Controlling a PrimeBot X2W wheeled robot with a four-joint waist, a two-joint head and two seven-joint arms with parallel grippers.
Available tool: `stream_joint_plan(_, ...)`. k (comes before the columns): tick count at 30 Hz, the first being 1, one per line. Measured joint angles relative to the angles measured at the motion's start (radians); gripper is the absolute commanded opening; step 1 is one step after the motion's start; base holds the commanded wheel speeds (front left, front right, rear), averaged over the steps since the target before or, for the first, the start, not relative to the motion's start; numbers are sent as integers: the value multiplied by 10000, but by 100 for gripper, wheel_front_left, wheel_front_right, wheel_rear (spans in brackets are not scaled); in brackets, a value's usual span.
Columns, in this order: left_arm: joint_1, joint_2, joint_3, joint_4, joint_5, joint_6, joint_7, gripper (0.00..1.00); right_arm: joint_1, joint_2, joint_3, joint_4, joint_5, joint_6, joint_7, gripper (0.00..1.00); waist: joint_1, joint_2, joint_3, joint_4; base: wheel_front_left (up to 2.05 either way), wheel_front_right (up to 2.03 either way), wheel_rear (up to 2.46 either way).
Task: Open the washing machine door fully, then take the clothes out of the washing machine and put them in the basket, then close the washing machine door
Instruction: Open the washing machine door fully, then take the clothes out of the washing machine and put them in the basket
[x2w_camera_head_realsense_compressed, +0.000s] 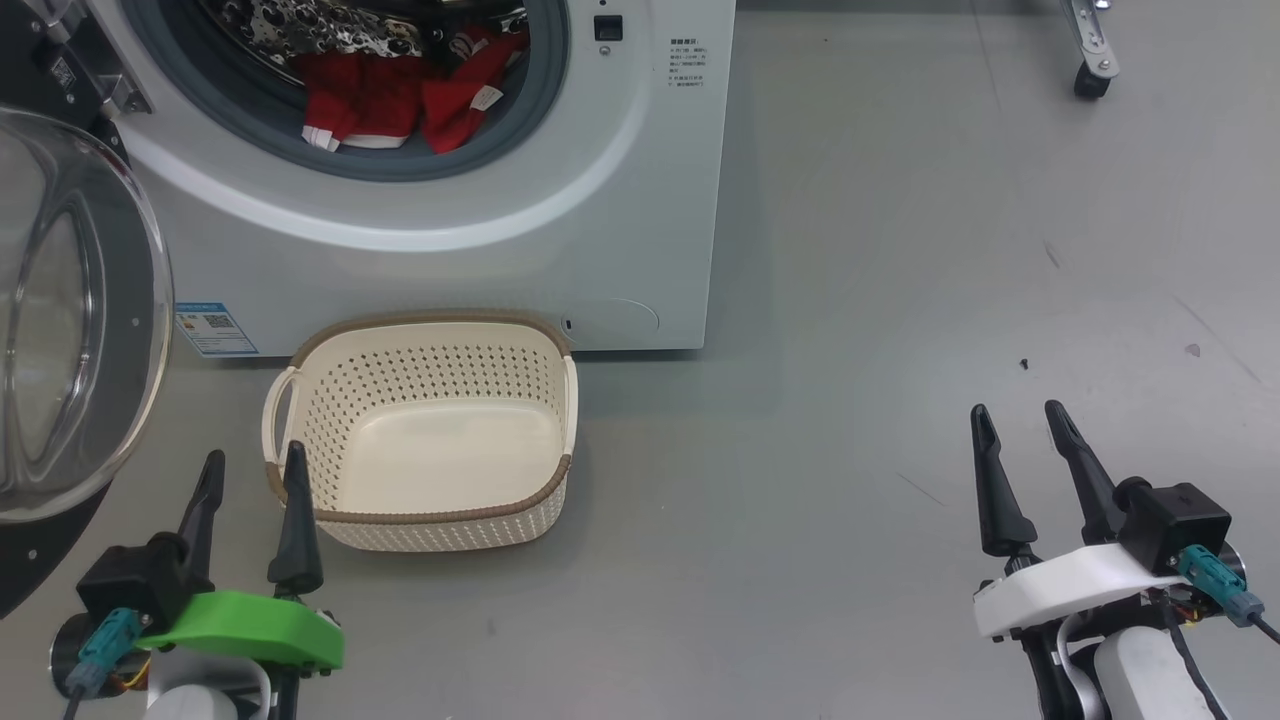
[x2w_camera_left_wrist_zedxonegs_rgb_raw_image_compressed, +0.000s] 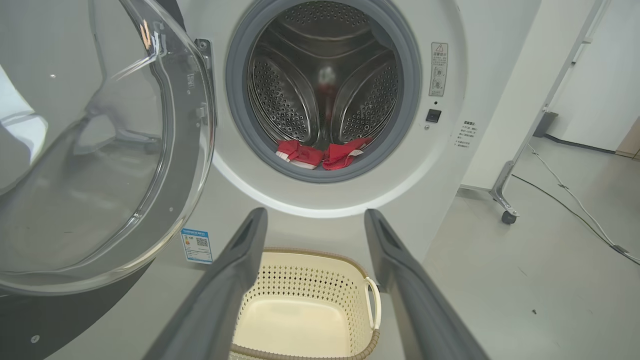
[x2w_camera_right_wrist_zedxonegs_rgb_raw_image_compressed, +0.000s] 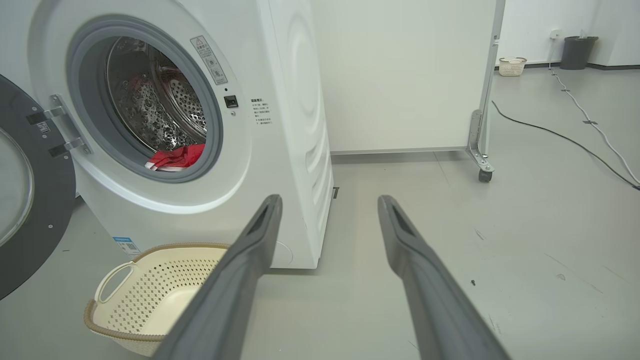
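Blue label (x2w_camera_head_realsense_compressed: 214, 330) and warning sticker (x2w_camera_left_wrist_zedxonegs_rgb_raw_image_compressed: 439, 69) on the washing machine (x2w_camera_head_realsense_compressed: 560, 200) are illegible.

Looks out along the right gripper (x2w_camera_right_wrist_zedxonegs_rgb_raw_image_compressed: 330, 200), dark fingers spread wide apart. Finds the washing machine (x2w_camera_right_wrist_zedxonegs_rgb_raw_image_compressed: 285, 150) at left, with the washing machine door (x2w_camera_right_wrist_zedxonegs_rgb_raw_image_compressed: 37, 200) open on its hinges at the far left edge. Catches the clothes (x2w_camera_right_wrist_zedxonegs_rgb_raw_image_compressed: 175, 157), red with a white edge, low in the steel drum just behind the grey gasket. Shows the basket (x2w_camera_right_wrist_zedxonegs_rgb_raw_image_compressed: 150, 295) on the floor (x2w_camera_right_wrist_zedxonegs_rgb_raw_image_compressed: 525, 225) before the machine, perhaps touching its base, partly hidden by one finger. Takes in a white panel (x2w_camera_right_wrist_zedxonegs_rgb_raw_image_compressed: 400, 75) on a castor behind and a cable (x2w_camera_right_wrist_zedxonegs_rgb_raw_image_compressed: 550, 132) across the floor.
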Motion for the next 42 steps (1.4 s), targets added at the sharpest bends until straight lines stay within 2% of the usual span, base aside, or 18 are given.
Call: stream_joint_plan(42, 0, -130, -79, -92, 107, 0, -2, 100, 81, 58, -167, -151, -209, 0, 0, 100, 0, 0, 123, 53, 0, 0, 0)
